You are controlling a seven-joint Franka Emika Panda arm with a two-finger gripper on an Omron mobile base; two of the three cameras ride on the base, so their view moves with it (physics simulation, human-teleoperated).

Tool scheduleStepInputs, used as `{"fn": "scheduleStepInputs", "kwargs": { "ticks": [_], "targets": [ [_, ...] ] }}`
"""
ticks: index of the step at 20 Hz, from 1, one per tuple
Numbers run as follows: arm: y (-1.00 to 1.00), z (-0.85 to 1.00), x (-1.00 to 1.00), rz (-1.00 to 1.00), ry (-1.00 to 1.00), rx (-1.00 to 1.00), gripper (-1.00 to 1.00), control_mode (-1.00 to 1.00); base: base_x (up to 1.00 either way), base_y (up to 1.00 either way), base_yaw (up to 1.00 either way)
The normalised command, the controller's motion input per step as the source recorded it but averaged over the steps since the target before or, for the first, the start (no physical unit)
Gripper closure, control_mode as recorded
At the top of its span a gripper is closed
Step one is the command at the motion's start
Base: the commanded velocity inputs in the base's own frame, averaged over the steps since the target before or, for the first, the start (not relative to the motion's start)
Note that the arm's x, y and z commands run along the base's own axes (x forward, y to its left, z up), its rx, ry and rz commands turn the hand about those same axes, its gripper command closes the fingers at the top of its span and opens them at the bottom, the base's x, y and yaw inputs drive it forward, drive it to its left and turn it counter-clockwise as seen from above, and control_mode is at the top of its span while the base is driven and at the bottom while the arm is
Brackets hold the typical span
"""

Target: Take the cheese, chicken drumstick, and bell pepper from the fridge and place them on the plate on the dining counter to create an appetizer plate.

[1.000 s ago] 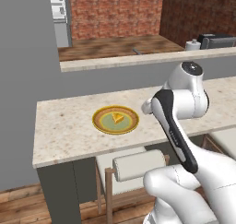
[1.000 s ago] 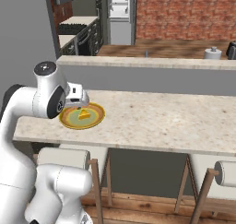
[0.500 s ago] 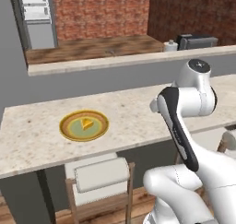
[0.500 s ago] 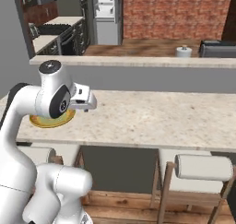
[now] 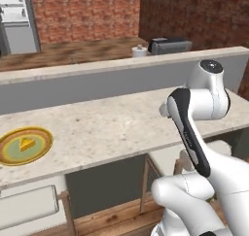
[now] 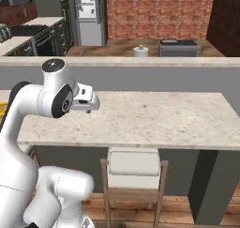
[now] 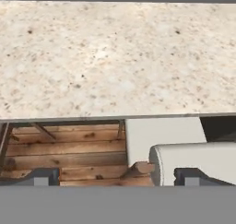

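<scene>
The plate point(image 5: 9, 156), yellow-rimmed with a pale green centre, lies at the far left of the dining counter point(image 5: 121, 126). The cheese point(image 5: 26, 143), a small yellow wedge, rests on it. My gripper point(image 7: 117, 177) is open and holds nothing. It hangs over the counter's near edge, well to the right of the plate, and points down at the counter's front edge. In the right base view the gripper point(image 6: 89, 109) juts from the arm's wrist above the counter's left part. The fridge point(image 6: 89, 11) stands far back across the room. The chicken drumstick and the bell pepper are out of view.
White-cushioned stools point(image 6: 133, 162) point(image 5: 26, 210) are tucked under the counter's front. Behind the counter rises a grey ledge point(image 5: 121, 67). Beyond it a wooden top carries a dark appliance point(image 5: 168, 45) and a small white pot point(image 5: 139, 50). A stove point(image 6: 28, 37) sits at the back left.
Both base views have slid right along the counter, so the plate now sits at the far left of the left base view. The gripper stays open.
</scene>
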Motion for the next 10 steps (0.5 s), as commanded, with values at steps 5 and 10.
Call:
{"fn": "scheduleStepInputs", "kwargs": {
  "ticks": [5,10],
  "targets": [
    [0.0,0.0,0.0,0.0,0.0,0.0,-1.0,1.0,-0.02,-1.0,-0.07],
    [0.0,0.0,0.0,0.0,0.0,0.0,-1.0,1.0,-0.04,-1.0,-0.09]
  ]
}}
